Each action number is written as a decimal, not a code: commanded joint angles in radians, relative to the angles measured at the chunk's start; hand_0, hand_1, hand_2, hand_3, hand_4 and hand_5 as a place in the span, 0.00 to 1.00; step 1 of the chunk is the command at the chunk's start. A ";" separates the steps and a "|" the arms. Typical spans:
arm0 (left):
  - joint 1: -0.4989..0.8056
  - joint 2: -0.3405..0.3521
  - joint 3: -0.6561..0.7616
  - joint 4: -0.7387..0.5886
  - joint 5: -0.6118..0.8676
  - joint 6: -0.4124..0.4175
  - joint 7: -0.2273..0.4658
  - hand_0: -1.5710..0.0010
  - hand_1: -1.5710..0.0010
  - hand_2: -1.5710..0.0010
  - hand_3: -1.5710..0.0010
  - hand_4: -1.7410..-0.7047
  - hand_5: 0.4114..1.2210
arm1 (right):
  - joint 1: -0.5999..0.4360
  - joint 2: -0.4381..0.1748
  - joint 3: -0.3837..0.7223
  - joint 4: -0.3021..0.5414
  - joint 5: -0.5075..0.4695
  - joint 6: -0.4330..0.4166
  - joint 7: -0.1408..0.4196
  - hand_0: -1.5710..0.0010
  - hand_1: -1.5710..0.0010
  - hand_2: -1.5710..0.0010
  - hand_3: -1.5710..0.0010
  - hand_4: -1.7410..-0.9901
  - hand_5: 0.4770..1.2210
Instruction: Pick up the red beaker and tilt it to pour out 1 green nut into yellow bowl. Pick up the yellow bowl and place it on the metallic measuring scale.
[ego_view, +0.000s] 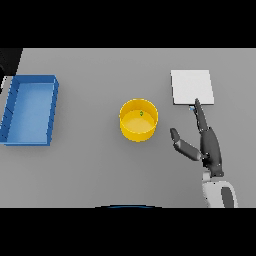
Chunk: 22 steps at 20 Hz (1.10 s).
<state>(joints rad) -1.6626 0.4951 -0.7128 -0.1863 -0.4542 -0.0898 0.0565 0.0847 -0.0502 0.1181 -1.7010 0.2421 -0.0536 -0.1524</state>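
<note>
The yellow bowl (138, 120) stands upright in the middle of the table, with a small green nut (141, 113) lying inside it near the far wall. To its right, at the back, lies the flat pale metallic scale (192, 87). My right hand (209, 145) is open between the two, fingers straight and pointing toward the scale's near edge, thumb spread toward the bowl; it touches neither. No red beaker shows in the head view. My left hand is out of sight.
A blue rectangular bin (31, 109) sits at the far left of the table. Bare grey tabletop lies between the bin and the bowl, and in front of the bowl.
</note>
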 joint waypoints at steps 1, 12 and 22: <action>0.025 0.023 0.040 0.020 0.056 0.024 0.009 0.00 0.00 0.00 0.07 0.00 1.00 | 0.006 0.010 0.005 0.008 -0.018 0.015 -0.009 1.00 1.00 1.00 1.00 0.86 0.20; 0.428 0.168 0.223 -0.114 0.511 0.275 0.264 0.00 0.00 0.00 0.05 0.00 1.00 | -0.018 -0.020 -0.002 0.029 -0.042 0.053 -0.012 1.00 1.00 1.00 1.00 0.75 0.28; 0.901 0.269 0.216 -0.678 0.760 0.543 0.478 0.00 0.00 0.00 0.11 0.00 1.00 | -0.017 -0.036 -0.006 0.035 -0.022 0.043 -0.016 1.00 1.00 1.00 1.00 0.72 0.29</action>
<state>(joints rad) -0.7607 0.7631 -0.4967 -0.8646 0.3089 0.4534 0.5333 0.0679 -0.0861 0.1125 -1.6661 0.2203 -0.0109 -0.1682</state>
